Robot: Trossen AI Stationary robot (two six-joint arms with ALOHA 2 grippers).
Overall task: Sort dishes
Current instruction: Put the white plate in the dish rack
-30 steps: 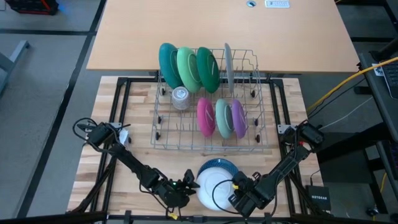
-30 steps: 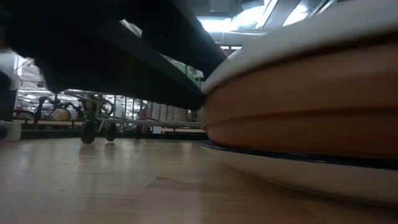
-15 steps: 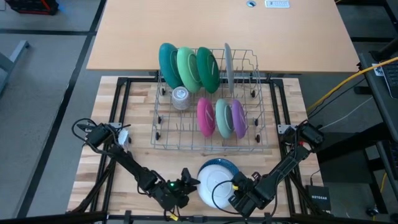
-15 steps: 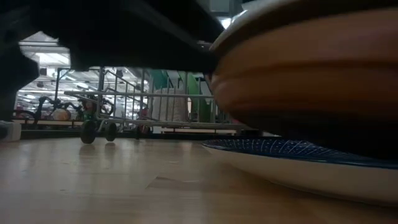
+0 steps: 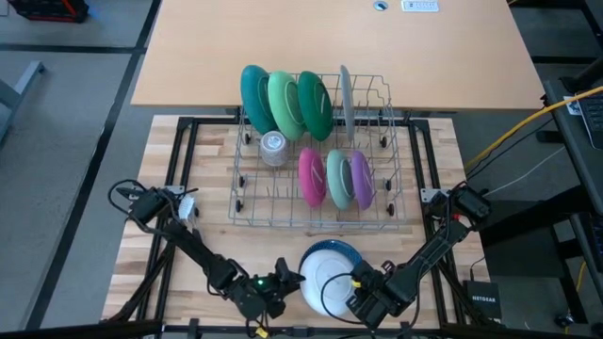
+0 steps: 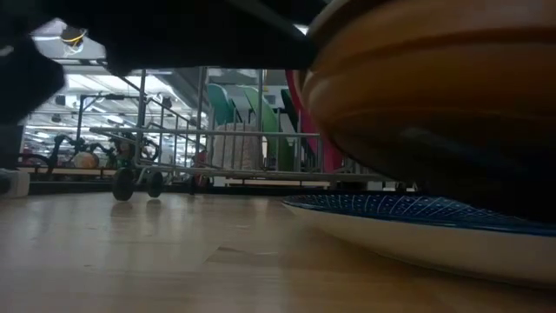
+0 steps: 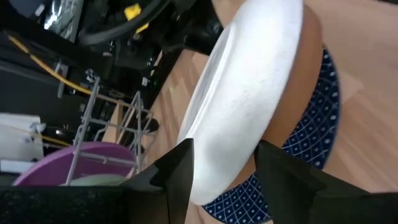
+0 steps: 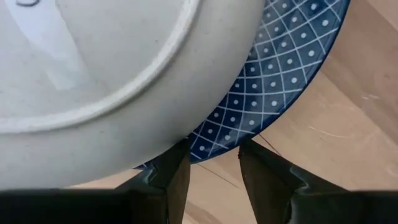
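Left gripper: the left gripper (image 5: 280,285) is clamped on the rim of the white dish (image 5: 327,290), one finger over its white face, the other on its tan underside.
White dish: it is tilted and raised off the blue patterned plate (image 5: 332,250) directly beneath it, right in front of both grippers.
Right gripper: the right gripper (image 5: 364,287) sits at the opposite edge of the same stack, just beside the blue plate's rim; whether it grips anything cannot be told.
Handling: the dish looks like stiff, light plastic with a smooth, probably slippery rim. It is best held deep on the rim, since a shallow pinch could let it pivot or slide out.
Blue plate: it lies flat on the table (image 5: 151,245), low and wide, so the only hold is at its edge.
Farther off: the wire rack (image 5: 283,202) stands well beyond the grippers, with pink (image 5: 311,176), pale green (image 5: 336,179) and purple (image 5: 359,179) dishes on edge in its nearer row, and teal (image 5: 254,94), green (image 5: 283,104) and grey (image 5: 346,94) ones behind.
Hard to see: the upper right of the low view is blocked by the tan underside, and the dish's full depth is cut off in both wrist views.
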